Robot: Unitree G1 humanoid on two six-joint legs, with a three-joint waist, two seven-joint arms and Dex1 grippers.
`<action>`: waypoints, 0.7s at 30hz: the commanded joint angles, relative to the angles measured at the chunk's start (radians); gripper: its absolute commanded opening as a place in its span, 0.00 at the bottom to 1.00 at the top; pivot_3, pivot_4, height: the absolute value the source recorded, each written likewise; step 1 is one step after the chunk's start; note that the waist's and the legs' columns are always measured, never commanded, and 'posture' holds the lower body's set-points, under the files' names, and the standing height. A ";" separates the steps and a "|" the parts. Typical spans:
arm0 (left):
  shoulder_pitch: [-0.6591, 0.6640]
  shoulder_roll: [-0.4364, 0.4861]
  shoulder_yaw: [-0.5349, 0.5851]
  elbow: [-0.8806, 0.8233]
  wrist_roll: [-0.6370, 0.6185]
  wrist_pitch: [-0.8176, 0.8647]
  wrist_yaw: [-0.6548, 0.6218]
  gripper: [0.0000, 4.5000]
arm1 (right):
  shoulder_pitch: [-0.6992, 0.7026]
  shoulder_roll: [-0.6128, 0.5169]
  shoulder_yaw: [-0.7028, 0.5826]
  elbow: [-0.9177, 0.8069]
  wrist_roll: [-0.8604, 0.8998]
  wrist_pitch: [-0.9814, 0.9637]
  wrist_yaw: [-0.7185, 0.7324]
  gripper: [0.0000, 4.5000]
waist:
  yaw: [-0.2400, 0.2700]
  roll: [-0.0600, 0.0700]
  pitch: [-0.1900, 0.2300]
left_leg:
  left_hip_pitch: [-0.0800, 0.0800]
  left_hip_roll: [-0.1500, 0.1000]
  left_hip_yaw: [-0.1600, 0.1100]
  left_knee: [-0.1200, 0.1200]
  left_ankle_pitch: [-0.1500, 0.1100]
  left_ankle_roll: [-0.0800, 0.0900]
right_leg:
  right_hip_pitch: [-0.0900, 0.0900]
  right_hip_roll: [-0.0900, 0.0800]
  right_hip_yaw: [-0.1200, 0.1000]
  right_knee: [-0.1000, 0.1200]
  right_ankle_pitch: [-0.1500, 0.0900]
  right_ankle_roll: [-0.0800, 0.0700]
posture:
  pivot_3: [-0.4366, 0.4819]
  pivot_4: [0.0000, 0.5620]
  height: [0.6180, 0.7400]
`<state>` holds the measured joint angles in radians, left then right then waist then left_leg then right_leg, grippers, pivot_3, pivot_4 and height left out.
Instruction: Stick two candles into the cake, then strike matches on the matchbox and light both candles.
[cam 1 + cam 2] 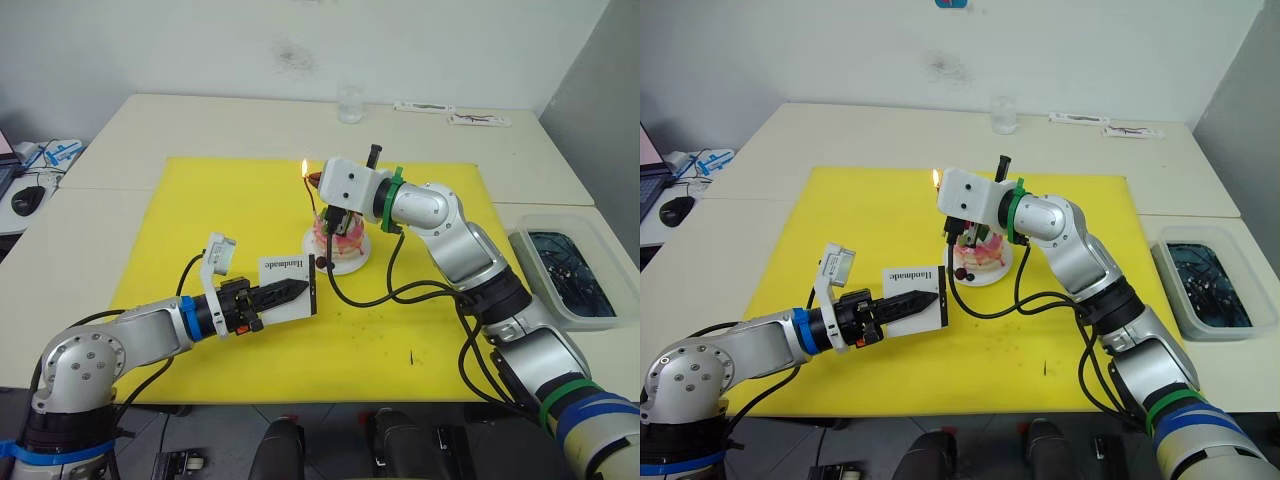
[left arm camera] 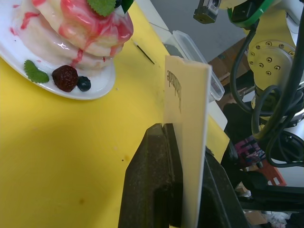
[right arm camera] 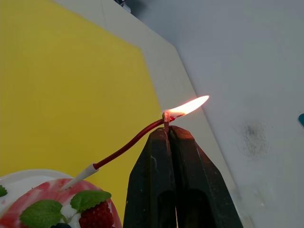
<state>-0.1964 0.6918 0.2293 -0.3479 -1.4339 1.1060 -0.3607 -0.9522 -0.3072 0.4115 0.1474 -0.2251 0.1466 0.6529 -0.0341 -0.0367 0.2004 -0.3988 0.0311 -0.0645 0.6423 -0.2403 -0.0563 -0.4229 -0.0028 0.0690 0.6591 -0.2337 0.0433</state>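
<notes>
Left fingers (image 2: 156, 180): clamped on upright matchbox (image 2: 187, 137)
Right fingers (image 3: 156, 175): pressed together, match hidden, at flame (image 3: 187, 107)
Reddish candle (image 3: 130, 142): burning, stuck in cake (image 3: 57, 206)

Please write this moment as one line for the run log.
left pincer: shut on matchbox, upright beside cake | right pincer: shut, at flame on red candle tip

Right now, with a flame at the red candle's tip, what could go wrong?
The flame burns just above the right gripper's shut fingertips, so heat could reach them. The red candle leans well out of the cake; a nudge may topple it. The left gripper pinches the matchbox, so it could slip.
</notes>
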 commanded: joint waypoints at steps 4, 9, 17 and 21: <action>-0.014 -0.006 -0.004 -0.026 -0.018 -0.006 0.001 0.00 | -0.013 -0.016 -0.050 -0.063 0.008 0.011 0.015 0.00 | 0.000 0.000 0.000 | 0.000 0.000 0.000 0.000 0.000 0.000 | 0.000 0.000 0.000 0.000 0.000 0.000 | 0.48 0.27 1.00; -0.016 -0.011 -0.006 -0.026 -0.019 -0.006 0.002 0.00 | -0.016 -0.036 -0.063 -0.068 0.004 0.010 0.026 0.00 | 0.000 0.000 0.000 | 0.000 0.000 0.000 0.000 0.000 0.000 | 0.000 0.000 0.000 0.000 0.000 0.000 | 0.48 0.27 1.00; -0.018 -0.012 -0.009 -0.026 -0.022 -0.006 0.001 0.00 | -0.018 -0.047 -0.045 -0.029 -0.017 -0.035 0.027 0.00 | 0.000 0.000 0.000 | 0.000 0.000 0.000 0.000 0.000 0.000 | 0.000 0.000 0.000 0.000 0.000 0.000 | 0.48 0.27 1.00; -0.021 -0.016 -0.013 -0.025 -0.022 -0.006 0.004 0.00 | -0.026 -0.032 -0.025 0.010 -0.041 -0.084 0.024 0.00 | 0.000 0.000 0.000 | 0.000 0.000 0.000 0.000 0.000 0.000 | 0.000 0.000 0.000 0.000 0.000 0.000 | 0.48 0.27 1.00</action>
<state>-0.2035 0.6812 0.2197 -0.3479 -1.4383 1.1063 -0.3580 -0.9530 -0.3453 0.3861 0.1656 -0.2573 0.0976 0.6778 -0.0345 -0.0368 0.2004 -0.3987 0.0310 -0.0644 0.6424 -0.2403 -0.0562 -0.4229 -0.0027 0.0690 0.6591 -0.2336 0.0436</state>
